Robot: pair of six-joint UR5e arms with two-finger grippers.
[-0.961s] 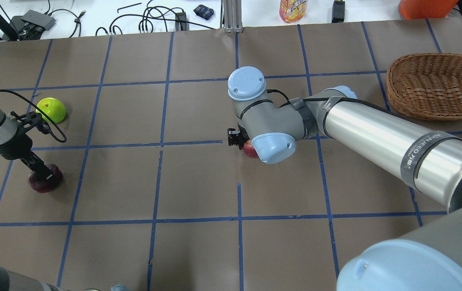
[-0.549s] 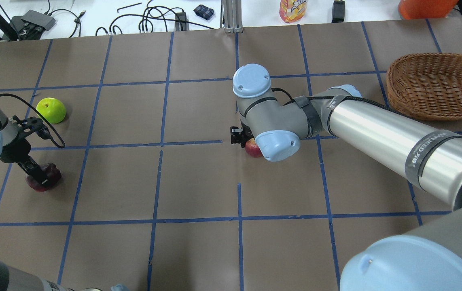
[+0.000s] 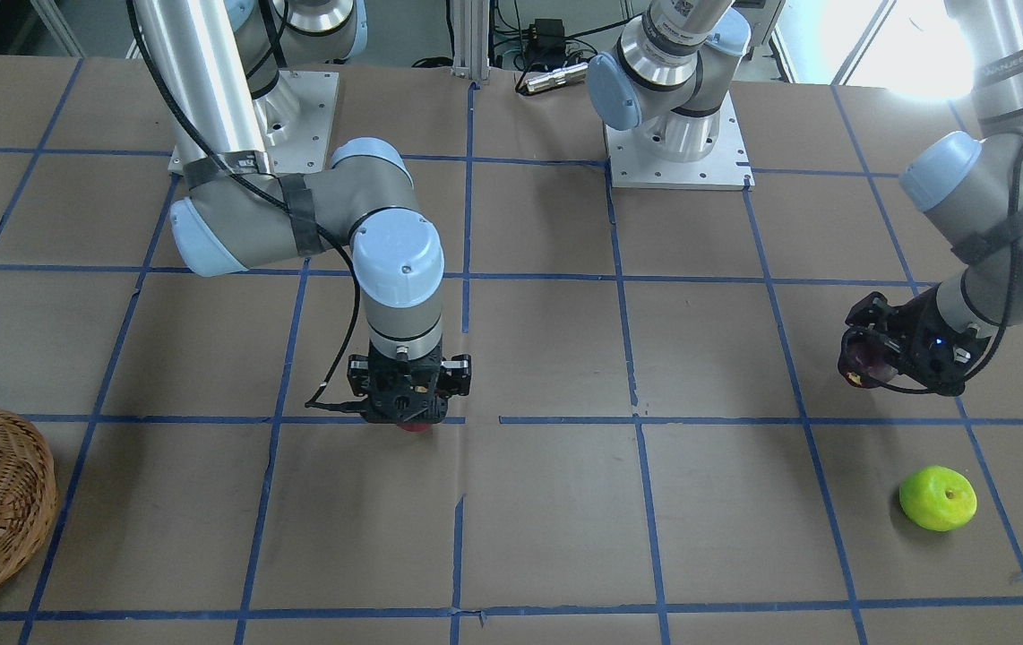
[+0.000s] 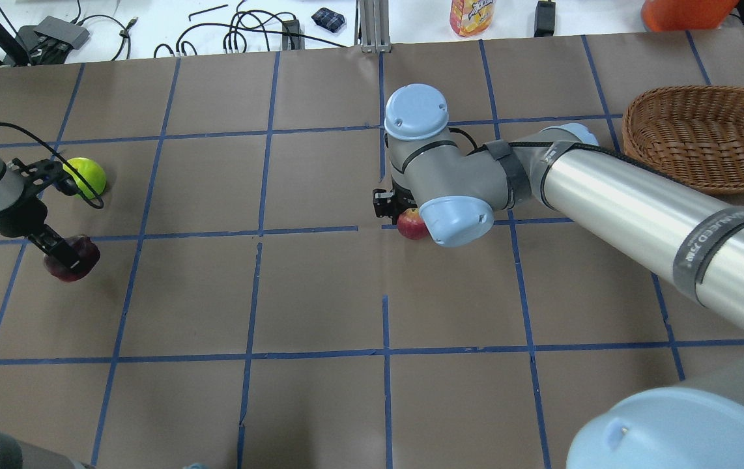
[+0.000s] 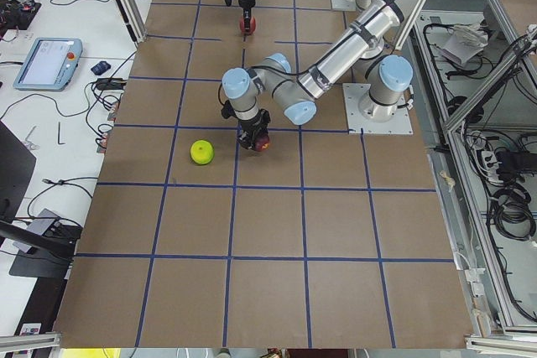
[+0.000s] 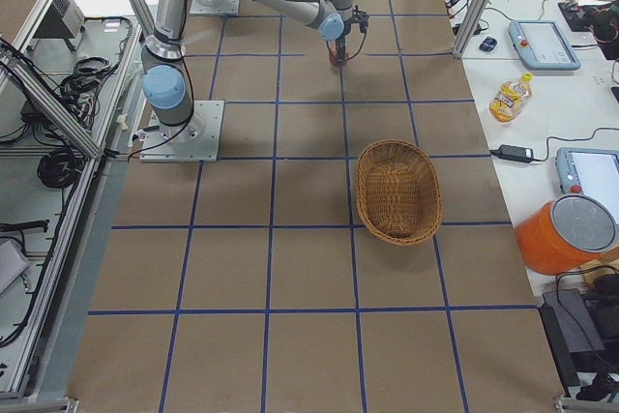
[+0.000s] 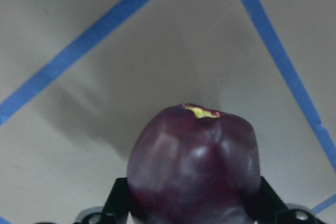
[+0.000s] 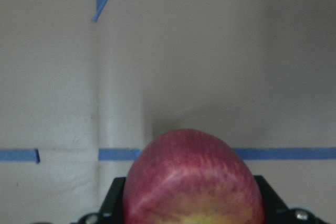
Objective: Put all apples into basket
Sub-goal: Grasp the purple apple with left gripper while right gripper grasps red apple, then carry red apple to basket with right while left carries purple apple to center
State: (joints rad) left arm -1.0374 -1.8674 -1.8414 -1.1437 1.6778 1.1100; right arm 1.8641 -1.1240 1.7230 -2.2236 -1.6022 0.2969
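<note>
My left gripper [image 4: 62,255] is shut on the dark purple-maroon apple [image 4: 75,257] and holds it above the table at the left; the apple fills the left wrist view [image 7: 194,169] and also shows in the front view [image 3: 865,365]. My right gripper [image 4: 404,218] is shut on the red apple [image 4: 412,225] near the table's middle, lifted off the paper; the apple shows in the right wrist view [image 8: 194,182]. The lime green apple [image 4: 88,176] lies on the table just beyond my left gripper [image 3: 870,363]. The wicker basket [image 4: 704,140] stands at the far right.
Brown paper with a blue tape grid covers the table [image 4: 320,293]. Cables, a bottle [image 4: 471,16] and an orange container [image 4: 685,13] lie beyond the far edge. My right arm's long link [image 4: 639,208] stretches between the basket and the red apple.
Both grippers have risen with their apples. The left one moved away from the robot toward the green apple; the right one shifted slightly right and farther off.
</note>
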